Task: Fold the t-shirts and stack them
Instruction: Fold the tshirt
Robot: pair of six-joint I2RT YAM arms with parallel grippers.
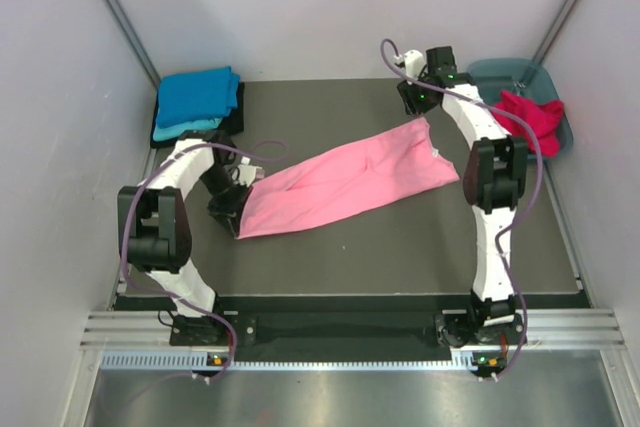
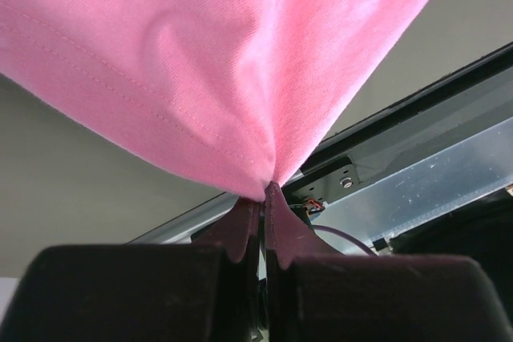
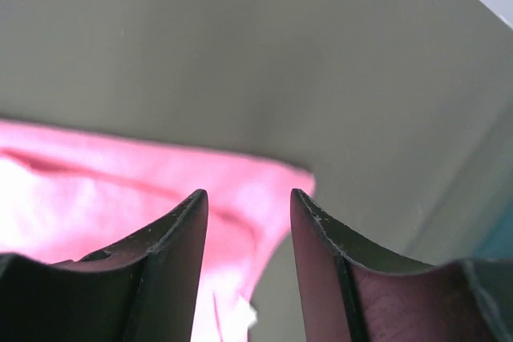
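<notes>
Light pink soft cotton t-shirt (image 1: pixel 345 182): lying stretched aslant across the dark tabletop (image 1: pixel 400 247); probably handling limp and light, best pinching at hems or corners. Left tool (image 2: pixel 262 198): clamping tight on its hem. Right tool (image 3: pixel 244 198): standing parted, gripping nothing, hovering over the far corner.

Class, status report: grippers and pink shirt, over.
Left gripper shut on pink t-shirt. Right gripper open, empty, near shirt's far end. Nothing in the way.
</notes>
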